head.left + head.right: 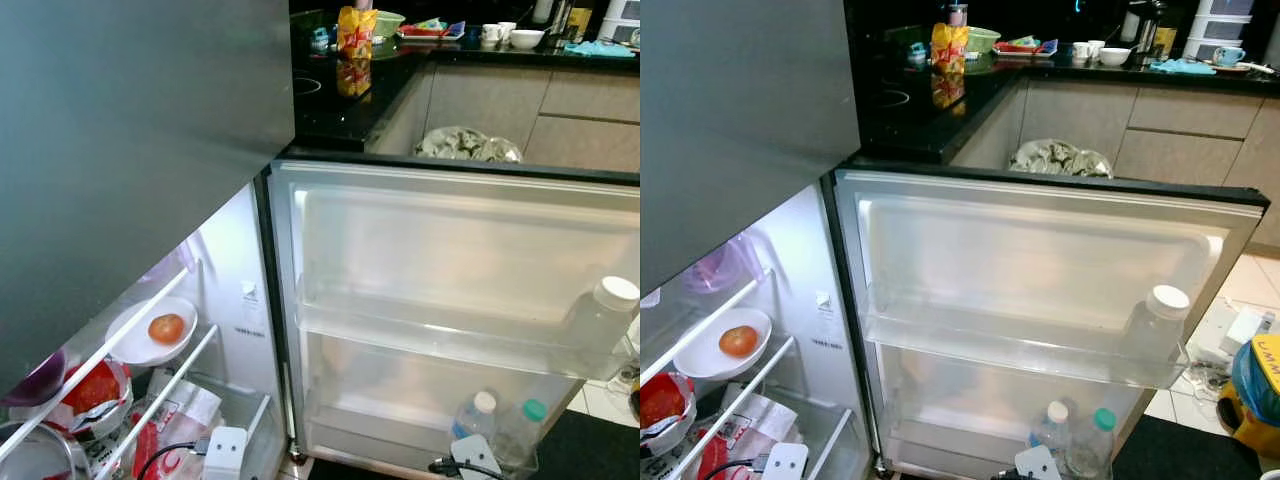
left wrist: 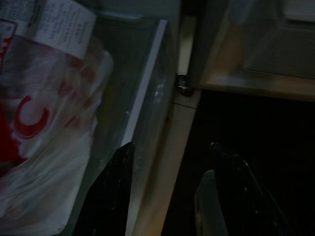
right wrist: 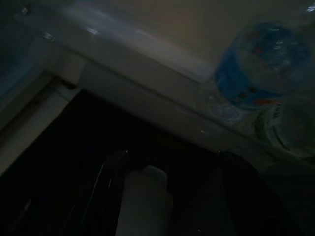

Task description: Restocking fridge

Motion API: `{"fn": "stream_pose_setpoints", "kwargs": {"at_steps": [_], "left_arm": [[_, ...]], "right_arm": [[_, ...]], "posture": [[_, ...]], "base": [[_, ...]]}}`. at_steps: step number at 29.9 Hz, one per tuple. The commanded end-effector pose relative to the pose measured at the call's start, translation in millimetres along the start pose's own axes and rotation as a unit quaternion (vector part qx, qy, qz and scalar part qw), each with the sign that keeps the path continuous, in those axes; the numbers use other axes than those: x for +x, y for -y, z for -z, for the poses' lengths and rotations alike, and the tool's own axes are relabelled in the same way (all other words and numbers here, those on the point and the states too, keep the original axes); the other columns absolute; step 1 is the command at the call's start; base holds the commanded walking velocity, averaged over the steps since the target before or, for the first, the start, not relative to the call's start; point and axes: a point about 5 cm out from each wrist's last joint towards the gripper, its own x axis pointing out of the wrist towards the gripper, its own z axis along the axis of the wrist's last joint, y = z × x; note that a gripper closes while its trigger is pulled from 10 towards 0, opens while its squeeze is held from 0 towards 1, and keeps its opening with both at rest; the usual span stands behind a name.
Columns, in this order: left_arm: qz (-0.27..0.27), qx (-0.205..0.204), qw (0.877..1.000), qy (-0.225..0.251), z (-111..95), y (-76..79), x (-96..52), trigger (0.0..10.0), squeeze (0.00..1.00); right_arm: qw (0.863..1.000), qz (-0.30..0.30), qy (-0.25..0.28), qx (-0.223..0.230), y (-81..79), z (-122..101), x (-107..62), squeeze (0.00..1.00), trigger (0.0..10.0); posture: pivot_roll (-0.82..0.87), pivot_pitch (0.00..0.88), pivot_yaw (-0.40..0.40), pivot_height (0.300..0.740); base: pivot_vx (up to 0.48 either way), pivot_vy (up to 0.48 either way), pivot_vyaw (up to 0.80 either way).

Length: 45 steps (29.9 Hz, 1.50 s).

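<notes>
**Open fridge seen from above, both arms low and empty**

The fridge door (image 1: 1040, 260) stands swung wide open. Its upper door shelf (image 1: 1020, 345) holds one clear bottle with a white cap (image 1: 1155, 325) at the far end. The lower door shelf holds two water bottles side by side, one with a white cap (image 1: 1052, 425) and one with a green cap (image 1: 1095, 435).

Inside the fridge, a white bowl (image 1: 150, 335) sits on a glass shelf with a tomato (image 1: 166, 327) in it. A purple bowl (image 1: 40, 380) sits beside it. Below lie a red-and-white plastic bag (image 1: 165, 425) and a red-lidded tub (image 1: 92, 390).

The left end effector (image 2: 167, 191) hangs low by the crisper drawer's edge, its two black fingers apart and holding nothing. The right end effector (image 3: 167, 196) hangs low in front of the lower door shelf, fingers also apart and empty.

Beyond the door, a black worktop (image 1: 340, 110) carries a yellow snack packet (image 1: 355, 35), bowls and cups.
</notes>
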Motion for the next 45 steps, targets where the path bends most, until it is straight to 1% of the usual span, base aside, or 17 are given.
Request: {"fn": "stream_pose_setpoints", "kwargs": {"at_steps": [1,3,6,10,15,17,19,22,25,28,33,34,36,37,40,41,45], "left_arm": [[-0.003,0.004,1.0,-0.008,5,-3.9,-1.3,10.0,0.0],[-0.002,0.002,1.0,-0.007,5,-4.4,-1.1,10.0,0.0],[-0.002,0.002,1.0,-0.01,6,-5.2,-1.1,10.0,0.0],[0.012,0.014,1.0,-0.016,12,-3.2,-3.1,10.0,0.0],[0.015,0.009,1.0,-0.02,16,-1.9,-4.4,10.0,0.0],[0.019,0.011,1.0,-0.02,17,-0.4,-4.3,10.0,0.0],[0.019,0.012,1.0,-0.021,17,0.2,-4.2,10.0,0.0],[0.015,0.009,1.0,-0.006,12,0.2,-3.0,10.0,0.0],[0.013,0.005,1.0,-0.002,11,-0.1,-2.6,10.0,0.0],[0.014,0.012,1.0,0.004,9,-0.6,-2.0,10.0,0.0],[0.01,0.015,1.0,0.003,7,-1.3,-0.8,10.0,0.0],[0.012,0.017,1.0,0.0,7,-1.2,-0.3,10.0,0.0],[0.013,0.017,1.0,0.0,7,-1.1,-0.1,10.0,0.0],[0.013,0.017,1.0,0.0,7,-1.1,0.0,10.0,0.0],[0.014,0.016,1.0,0.004,6,-0.9,0.0,10.0,0.0],[0.013,0.015,1.0,0.005,6,-1.0,0.0,10.0,0.0],[0.014,0.013,1.0,0.005,7,-1.0,-0.4,10.0,0.0]], "right_arm": [[1.0,-0.014,0.003,0.024,-4.9,-1,0.7,0.0,10.0],[1.0,-0.021,0.0,0.015,-7.6,-1,0.9,0.0,10.0],[1.0,-0.016,-0.008,0.005,-8.4,1,1.1,0.0,10.0],[1.0,-0.017,0.0,0.004,-9.1,2,0.0,0.0,10.0],[1.0,-0.02,-0.005,-0.002,-8.5,6,-1.3,0.0,10.0],[1.0,-0.025,-0.004,0.013,-7.7,7,-2.2,0.0,10.0],[0.999,-0.025,-0.009,0.018,-7.2,9,-2.4,0.0,10.0],[1.0,-0.025,-0.012,0.005,-7.1,9,-2.3,0.0,10.0],[1.0,-0.024,-0.012,0.003,-7.7,8,-2.1,0.0,10.0],[1.0,-0.029,0.003,-0.002,-9.9,5,-1.5,0.0,10.0],[0.999,-0.038,0.01,-0.006,-12.5,1,-0.7,0.0,10.0],[0.999,-0.043,-0.011,-0.003,-12.7,4,-0.3,0.0,10.0],[0.999,-0.041,-0.009,-0.004,-11.8,4,-0.3,0.0,10.0],[0.999,-0.045,-0.001,0.011,-11.5,2,-0.2,0.0,10.0],[0.999,-0.05,0.008,0.003,-11.0,-1,0.1,0.0,10.0],[0.998,-0.055,0.008,-0.002,-11.6,-2,0.3,0.0,10.0],[0.998,-0.057,0.008,-0.001,-12.1,-2,0.3,0.0,10.0]], "posture": [[-0.03,0.05,-0.016,0.631],[-0.03,0.05,-0.012,0.641],[-0.03,0.049,-0.011,0.641],[-0.03,0.053,-0.003,0.641],[-0.03,0.056,-0.002,0.641],[-0.03,0.057,-0.002,0.641],[-0.04,0.057,-0.003,0.646],[-0.04,0.054,-0.001,0.666],[-0.04,0.054,-0.002,0.676],[-0.04,0.053,-0.001,0.676],[-0.04,0.046,-0.003,0.676],[-0.04,0.045,-0.004,0.676],[-0.04,0.042,-0.005,0.676],[-0.04,0.042,-0.005,0.676],[-0.03,0.04,-0.008,0.685],[-0.03,0.041,-0.01,0.694],[-0.03,0.041,-0.013,0.708]], "base": [[0.0,0.0,0.0],[0.0,0.0,0.0],[0.0,0.0,0.0],[0.0,0.0,0.0],[0.0,0.0,0.0],[0.0,0.0,0.0],[0.0,0.0,0.0],[0.0,0.0,0.0],[0.0,0.0,0.0],[0.0,0.0,0.0],[0.0,0.0,0.0],[0.0,0.0,0.0],[0.0,0.0,0.0],[0.0,0.0,-0.58],[0.0,0.0,-0.16],[0.0,0.0,0.0],[0.0,0.0,0.0]]}}
